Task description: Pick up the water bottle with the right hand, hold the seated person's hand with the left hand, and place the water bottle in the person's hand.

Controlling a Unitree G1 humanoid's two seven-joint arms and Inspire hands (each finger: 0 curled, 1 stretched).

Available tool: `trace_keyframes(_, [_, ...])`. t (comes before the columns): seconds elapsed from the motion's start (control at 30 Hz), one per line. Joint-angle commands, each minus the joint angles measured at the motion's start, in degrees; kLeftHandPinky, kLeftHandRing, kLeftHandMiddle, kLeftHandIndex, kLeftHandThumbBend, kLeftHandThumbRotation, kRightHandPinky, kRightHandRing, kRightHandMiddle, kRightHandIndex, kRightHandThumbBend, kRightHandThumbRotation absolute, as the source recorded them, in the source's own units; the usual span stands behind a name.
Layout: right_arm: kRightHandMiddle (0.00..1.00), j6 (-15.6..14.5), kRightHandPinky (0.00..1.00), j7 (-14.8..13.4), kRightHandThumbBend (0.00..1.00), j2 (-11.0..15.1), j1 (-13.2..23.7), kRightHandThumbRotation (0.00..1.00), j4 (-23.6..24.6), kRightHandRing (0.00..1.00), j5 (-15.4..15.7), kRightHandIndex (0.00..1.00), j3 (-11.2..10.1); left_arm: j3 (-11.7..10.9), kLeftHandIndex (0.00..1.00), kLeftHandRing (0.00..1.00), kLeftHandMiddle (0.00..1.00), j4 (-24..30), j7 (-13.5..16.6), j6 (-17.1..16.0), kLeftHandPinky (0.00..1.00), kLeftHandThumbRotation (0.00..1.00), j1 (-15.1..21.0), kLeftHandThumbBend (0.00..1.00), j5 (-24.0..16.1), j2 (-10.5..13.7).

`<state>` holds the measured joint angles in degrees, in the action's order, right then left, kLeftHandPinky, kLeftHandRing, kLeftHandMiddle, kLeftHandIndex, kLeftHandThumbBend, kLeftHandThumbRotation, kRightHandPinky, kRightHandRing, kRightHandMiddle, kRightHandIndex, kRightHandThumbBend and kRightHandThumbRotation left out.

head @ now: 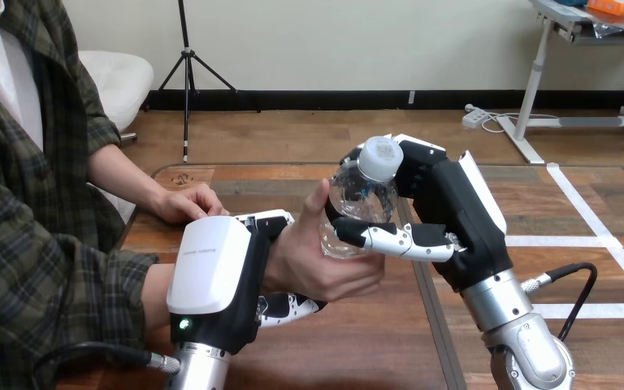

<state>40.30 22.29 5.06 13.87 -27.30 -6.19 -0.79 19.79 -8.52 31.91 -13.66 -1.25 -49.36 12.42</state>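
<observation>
**Bottle Transfer: Both Robot Hands Engaged**

The right robot hand (455,207) grasps the one water bottle (361,195), with fingers and thumb curled round its clear body below the single white cap (380,157). The bottle is tilted and raised above the tabletop (357,341). The left robot hand (215,272) is clasped round the person's wrist (280,256). The person's hand (325,264) wraps the bottle's lower part, so two hands are on one bottle. The person's other hand (187,203) rests on the tabletop, far left.

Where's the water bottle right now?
In the head view's centre, above the table, the water bottle is held by the right hand from the right, with the person's raised hand against its lower left.
</observation>
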Motion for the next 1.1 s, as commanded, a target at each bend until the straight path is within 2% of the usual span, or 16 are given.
trace_keyframes(0.0, [0.67, 1.2, 0.53, -0.1, 0.76, 0.9, 2.5, 0.0, 1.5, 0.59, -0.3, 0.67, -0.2, 2.5, 0.39, 0.33, 0.38, 2.7, -0.1, -1.1, 0.28, 0.0, 3.6, 0.92, -1.3, -1.4])
trace_keyframes(0.23, [0.77, 1.2, 0.62, -0.2, 0.78, 1.1, 2.5, 0.0, 1.6, 0.7, 0.1, 0.76, -0.2, 2.8, 0.48, 0.4, 0.47, 3.8, -2.5, -0.3, 0.33, 0.0, 3.2, 0.92, -2.4, -0.5])
trace_keyframes(0.4, [0.83, 1.0, 0.68, -0.2, 0.79, 1.2, 2.2, 0.0, 2.1, 0.77, 0.2, 0.81, -0.2, 2.7, 0.58, 0.5, 0.57, 4.4, -4.0, -0.7, 0.38, 0.0, 2.9, 0.94, -2.1, 0.0])
trace_keyframes(0.5, [0.85, 0.4, 0.7, -0.4, 0.79, 1.2, 1.9, 0.01, 2.7, 0.8, 0.3, 0.83, -0.2, 2.6, 0.62, 0.54, 0.61, 4.4, -4.9, -1.6, 0.41, 0.0, 2.7, 0.95, -1.1, 0.3])
trace_keyframes(0.63, [0.87, 0.4, 0.74, -0.4, 0.8, 1.4, 1.7, 0.02, 3.1, 0.82, 0.4, 0.85, -0.1, 2.5, 0.69, 0.61, 0.67, 4.1, -6.9, -4.5, 0.46, 0.0, 2.7, 0.97, 2.1, 1.0])
trace_keyframes(0.87, [0.9, 0.4, 0.81, -0.3, 0.8, 1.5, 1.4, 0.06, 3.4, 0.87, 0.0, 0.88, -0.2, 2.2, 0.85, 0.79, 0.84, 2.8, -11.8, -10.5, 0.64, 0.0, 3.0, 0.96, 9.6, 2.4])
trace_keyframes(0.97, [0.91, 0.3, 0.82, -0.3, 0.79, 1.5, 1.1, 0.07, 3.7, 0.88, -0.3, 0.89, -0.2, 2.1, 0.92, 0.87, 0.91, 2.2, -13.8, -12.8, 0.77, 0.0, 3.1, 0.96, 12.5, 2.8])
trace_keyframes(1.0, [0.91, 0.3, 0.83, -0.3, 0.79, 1.6, 1.1, 0.08, 3.8, 0.88, -0.3, 0.89, -0.2, 2.0, 0.95, 0.91, 0.94, 2.1, -14.2, -13.3, 0.85, 0.01, 3.2, 0.96, 13.1, 2.9])
trace_keyframes(1.07, [0.91, 0.2, 0.84, -0.4, 0.79, 1.6, 0.9, 0.08, 4.0, 0.89, -0.5, 0.9, -0.2, 2.0, 0.97, 0.94, 0.96, 1.6, -15.5, -14.7, 0.9, 0.02, 3.3, 0.97, 14.9, 3.2])
